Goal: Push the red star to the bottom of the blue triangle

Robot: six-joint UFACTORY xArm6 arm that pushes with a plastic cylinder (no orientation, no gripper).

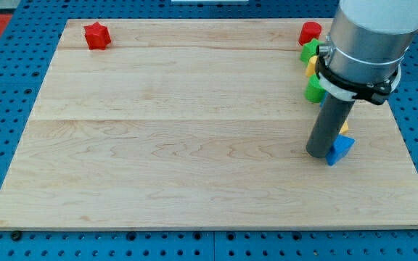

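Red star (97,35) sits far top-left on tabletop (194,145), well apart from blue triangle (340,149) at right. Rod tip (318,154) touches triangle's left side; end effector has no jaws, grasps nothing. Long push needed.

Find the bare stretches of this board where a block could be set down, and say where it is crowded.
Free: the wide middle and bottom of the wooden board, between the red star at top left and my tip. Crowded: the right edge, where red, green and yellow blocks cluster above the blue triangle beside my tip.
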